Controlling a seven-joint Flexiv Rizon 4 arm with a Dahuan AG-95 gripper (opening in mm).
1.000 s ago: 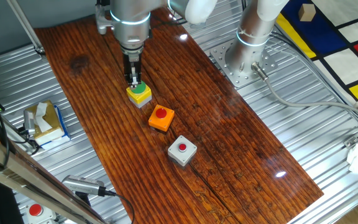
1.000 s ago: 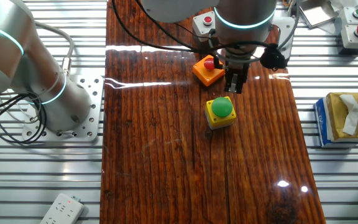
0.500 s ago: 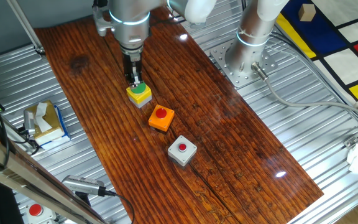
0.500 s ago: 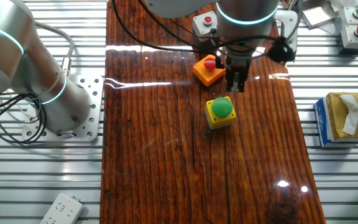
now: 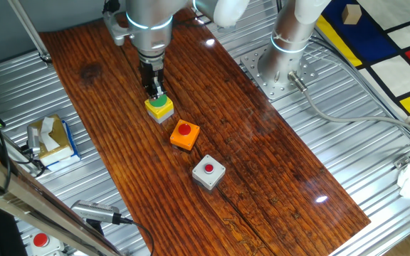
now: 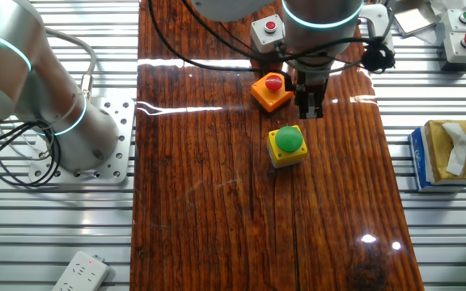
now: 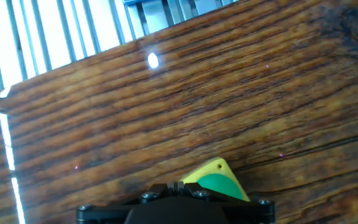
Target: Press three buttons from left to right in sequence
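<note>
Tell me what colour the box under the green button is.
Yellow box, clearest in the other fixed view.

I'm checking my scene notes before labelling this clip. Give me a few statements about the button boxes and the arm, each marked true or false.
1. The yellow box carries a green button. True.
2. The gripper is above the grey box. False: it is by the yellow box, at the other end of the row.
3. The orange box sits between the yellow and grey boxes. True.
4. The grey box has a green button. False: its button is red.
5. All three boxes stand on the wooden board. True.
</note>
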